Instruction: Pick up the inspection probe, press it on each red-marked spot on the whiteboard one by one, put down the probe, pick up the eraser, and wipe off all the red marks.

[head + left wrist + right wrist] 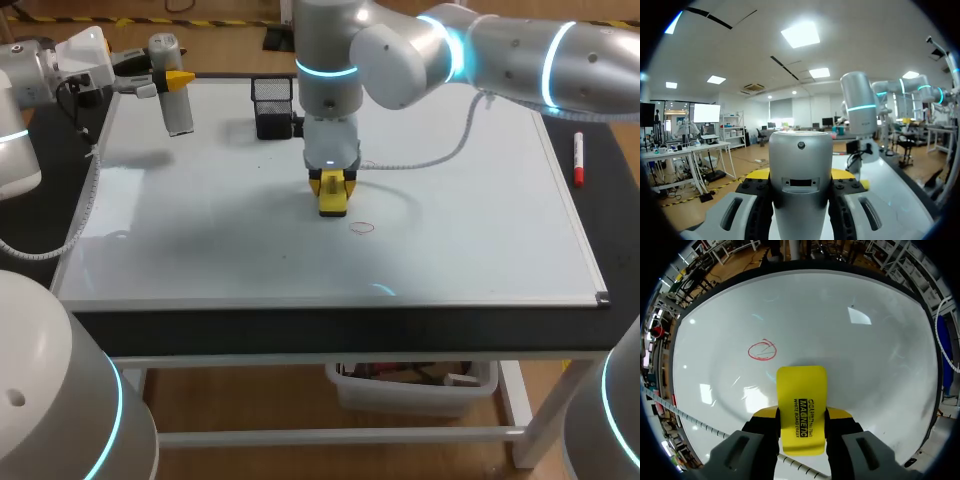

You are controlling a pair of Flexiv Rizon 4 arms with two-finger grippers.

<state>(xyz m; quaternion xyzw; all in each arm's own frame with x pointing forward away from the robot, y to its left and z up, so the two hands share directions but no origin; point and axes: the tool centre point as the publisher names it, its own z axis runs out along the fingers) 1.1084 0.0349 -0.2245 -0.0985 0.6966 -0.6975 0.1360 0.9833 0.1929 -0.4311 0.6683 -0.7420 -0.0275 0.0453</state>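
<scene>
Where the right arm comes in from 2 o'clock in the head view, its right pincer (333, 183) stands near the middle of the board (200, 230), pointing down and clamped on the yellow eraser (334, 204). The right wrist view shows both yellow-tipped fingers (839, 414) pressed against the eraser's (801, 405) two sides, so the right pincer (801, 416) grips it firmly. Whether the eraser touches the board (865, 365) I cannot tell. One red mark (362, 227), a small scribbled ring, lies just beside the eraser at about 4 o'clock. In the wrist view the mark (761, 351) sits ahead of the pincer and off to one side, clear of the eraser.

Over the board's 10 o'clock corner, the left pincer (175, 82) holds the silver probe (177, 112) roughly upright. In its wrist view the left pincer (801, 176) is clamped on the probe (800, 155) from both sides.

A black mesh holder (272, 108) stands on the board at 11 o'clock. A red marker (578, 158) lies on the table (320, 325) off the board's 3 o'clock edge.
</scene>
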